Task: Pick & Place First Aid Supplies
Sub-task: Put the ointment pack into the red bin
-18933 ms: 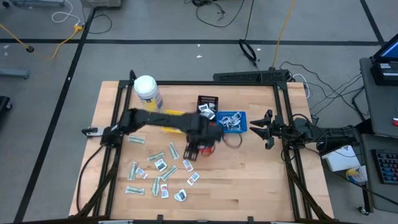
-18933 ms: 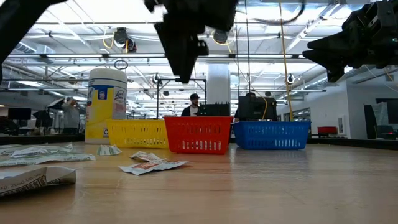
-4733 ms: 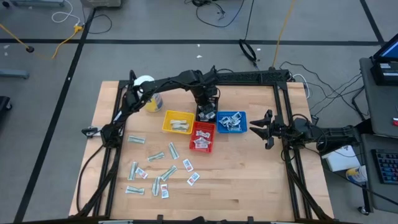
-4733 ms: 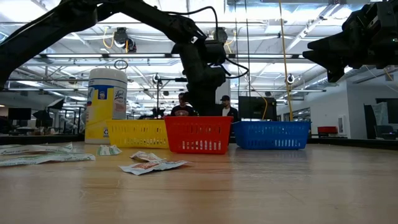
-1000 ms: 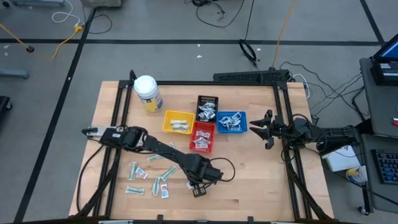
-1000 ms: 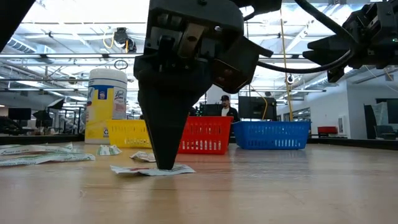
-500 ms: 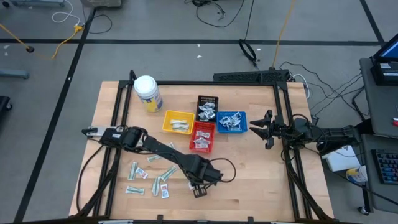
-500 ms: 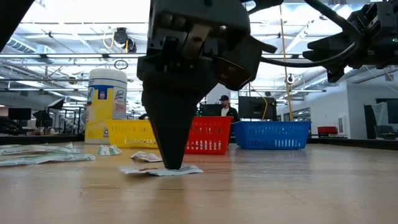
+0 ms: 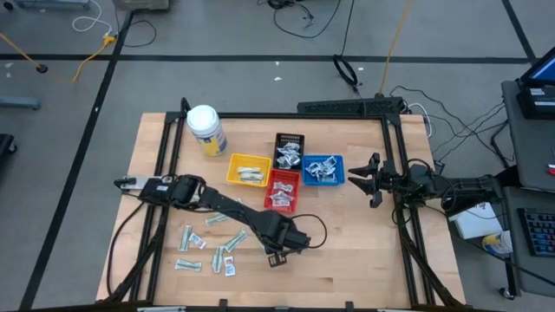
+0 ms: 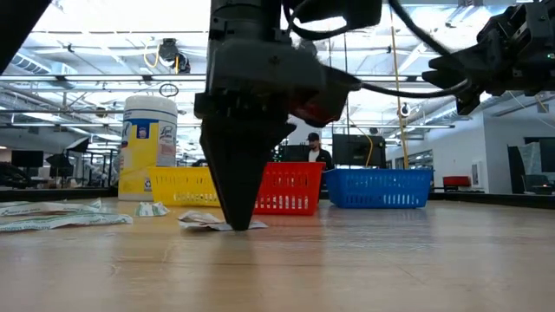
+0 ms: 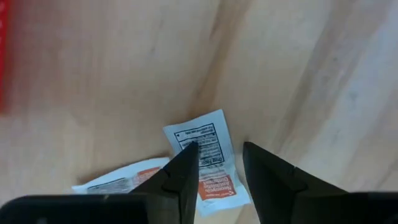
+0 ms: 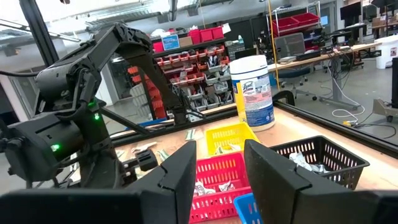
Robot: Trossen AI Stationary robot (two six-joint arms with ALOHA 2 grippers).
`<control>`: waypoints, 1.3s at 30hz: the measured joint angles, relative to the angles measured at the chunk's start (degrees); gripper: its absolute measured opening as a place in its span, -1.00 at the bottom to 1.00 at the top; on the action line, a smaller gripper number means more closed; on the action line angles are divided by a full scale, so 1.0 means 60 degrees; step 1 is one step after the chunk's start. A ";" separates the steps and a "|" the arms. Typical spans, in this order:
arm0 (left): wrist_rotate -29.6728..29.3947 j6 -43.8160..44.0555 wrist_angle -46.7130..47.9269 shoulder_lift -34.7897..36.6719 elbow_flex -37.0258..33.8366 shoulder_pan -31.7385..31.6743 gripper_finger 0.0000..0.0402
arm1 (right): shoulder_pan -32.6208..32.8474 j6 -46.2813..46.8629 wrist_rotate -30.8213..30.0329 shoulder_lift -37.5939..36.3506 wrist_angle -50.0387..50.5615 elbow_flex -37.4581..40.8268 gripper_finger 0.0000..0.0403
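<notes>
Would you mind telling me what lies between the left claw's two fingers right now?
A white packet with orange print lies on the wooden table between the left claw's parted fingers, as the left wrist view shows.

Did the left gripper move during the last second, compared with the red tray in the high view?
Yes. The left gripper has shifted slightly toward the red tray, still down over a white packet on the table.

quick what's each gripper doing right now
Left gripper: open, fingers either side of a white packet on the table.
Right gripper: open, empty, waiting at the table's right edge.
</notes>
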State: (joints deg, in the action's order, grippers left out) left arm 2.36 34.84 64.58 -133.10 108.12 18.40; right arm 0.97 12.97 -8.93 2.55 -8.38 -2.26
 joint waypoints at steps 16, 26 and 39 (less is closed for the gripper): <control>-0.0734 -0.0496 0.0182 0.0057 -0.0253 0.0215 -0.34 | -0.0003 -0.0003 0.0000 -0.0003 0.0000 0.0000 -0.35; -0.0540 -0.0577 -0.0704 0.0102 -0.0783 0.0523 -0.94 | -0.0003 -0.0002 0.0000 -0.0002 0.0000 0.0002 -0.35; -0.0153 -0.1197 0.0403 0.0967 -0.0513 0.0210 -0.99 | -0.0001 -0.0001 0.0002 0.0000 -0.0039 0.0001 -0.35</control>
State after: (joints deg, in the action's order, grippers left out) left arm 1.44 27.66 67.00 -127.29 105.04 19.66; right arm 0.97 12.97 -8.91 2.55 -8.62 -2.25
